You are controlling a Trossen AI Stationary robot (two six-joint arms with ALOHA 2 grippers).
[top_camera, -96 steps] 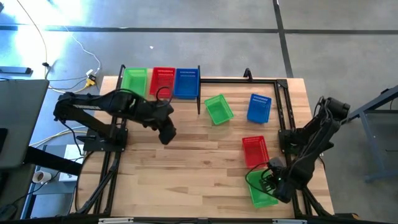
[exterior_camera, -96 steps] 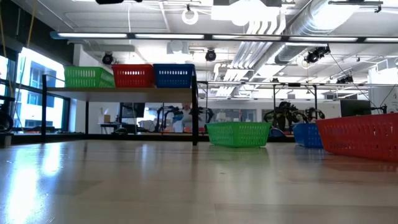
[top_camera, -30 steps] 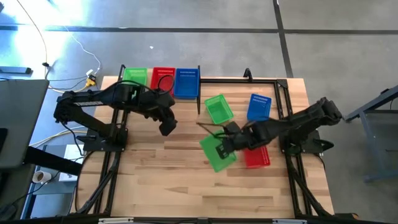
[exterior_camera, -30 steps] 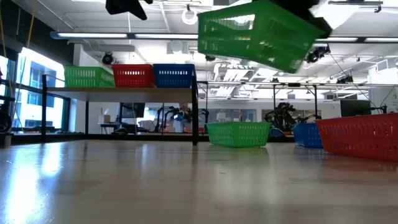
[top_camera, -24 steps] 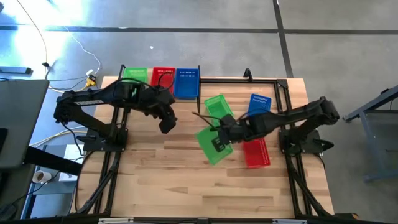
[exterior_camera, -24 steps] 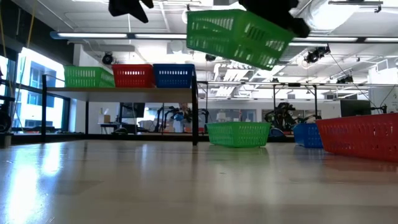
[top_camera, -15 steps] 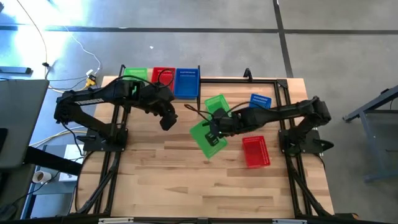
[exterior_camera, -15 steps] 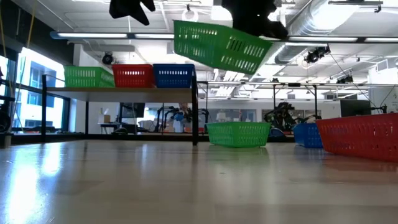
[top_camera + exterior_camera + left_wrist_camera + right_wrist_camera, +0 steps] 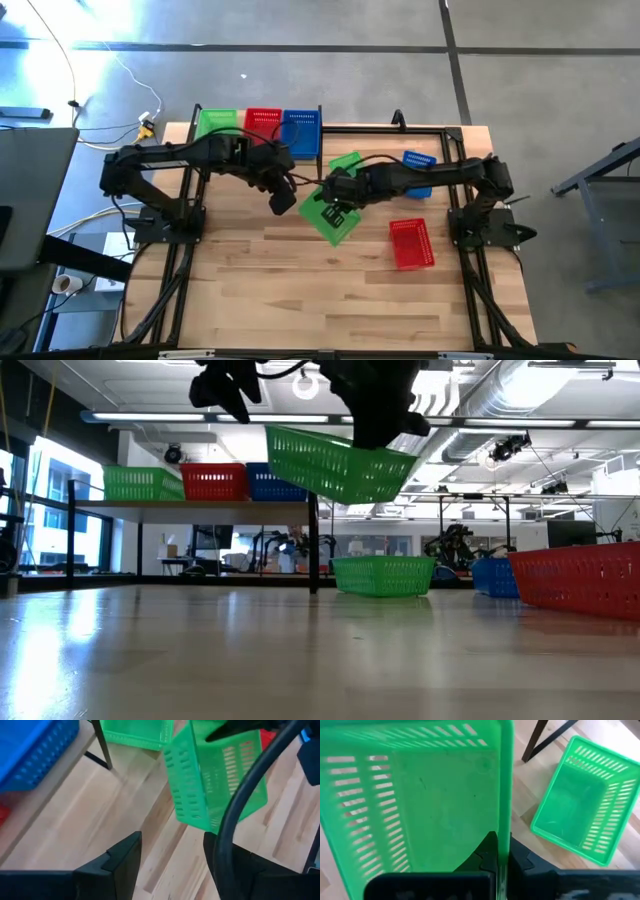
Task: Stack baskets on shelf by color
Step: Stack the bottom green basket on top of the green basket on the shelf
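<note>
Clearly the carried green basket hangs tilted in the air over the middle of the surface, pinched at one rim wall by the right gripper, whose fingers are clamped together on that thin wall. It looks light, stiff and hollow, with lattice sides that should flex little, so I judge a rim is the sensible place to hold it, though a one-sided pinch lets it swing. The left gripper waits just beside it, fingers apart and holding nothing. On the shelf stand one green, one red and one blue basket side by side. The high view shows a second green basket, a blue one and a red one on the surface; the right wrist view shows the pinch on the rim.
</note>
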